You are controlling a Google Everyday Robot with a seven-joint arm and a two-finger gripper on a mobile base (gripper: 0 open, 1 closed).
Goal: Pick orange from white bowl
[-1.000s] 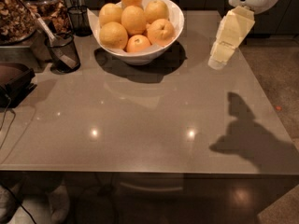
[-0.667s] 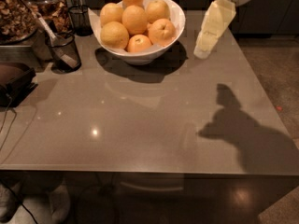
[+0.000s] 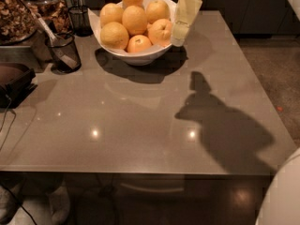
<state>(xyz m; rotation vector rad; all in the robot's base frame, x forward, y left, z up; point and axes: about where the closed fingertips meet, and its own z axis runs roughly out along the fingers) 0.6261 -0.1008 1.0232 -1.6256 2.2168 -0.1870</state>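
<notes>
Bench (image 3: pixel 140 125): glossy grey-brown slab, smooth, two small light glints toward the front. Room is dim. Dark cabinets (image 3: pixel 248 8) run behind it, and speckled floor (image 3: pixel 276 69) shows past the right edge. A big arm shadow (image 3: pixel 220 125) lies across the right-front part.

Edges & room: front and right edges both in view, straight, but the front-right corner is out of sight. Open room across the centre, front and right of the bench. Left-back is crowded:
- a dark glass cup (image 3: pixel 63 50) w/ a utensil standing in it
- a second cup (image 3: pixel 79 18) behind that
- a heap of brown bits (image 3: pixel 14 13) at the back corner
- a flat dark case (image 3: pixel 14 81) at the left edge

White bowl (image 3: pixel 140 57) sits at the back, about mid-width, near the far edge and apart from the cups. It is piled w/ fruit and throws a shadow forward. A curved white robot part (image 3: pixel 281 196) fills the bottom-right corner of the view.

Orange (image 3: pixel 159 32): in the white bowl, on the right side of the pile and up against the right rim. It touches the smaller deep-orange fruit (image 3: pixel 138 43) to its front-left. It's round, so no clear long axis. Its dark dimple faces up & toward the camera.

Gripper (image 3: pixel 178 40): cream-coloured, comes down from the top edge, tilted w/ the lower end leaning left. Its tip is at the bowl's right rim, just beside the orange on its right. Touching or not, can't tell. Grip state: open, holding nothing.
</notes>
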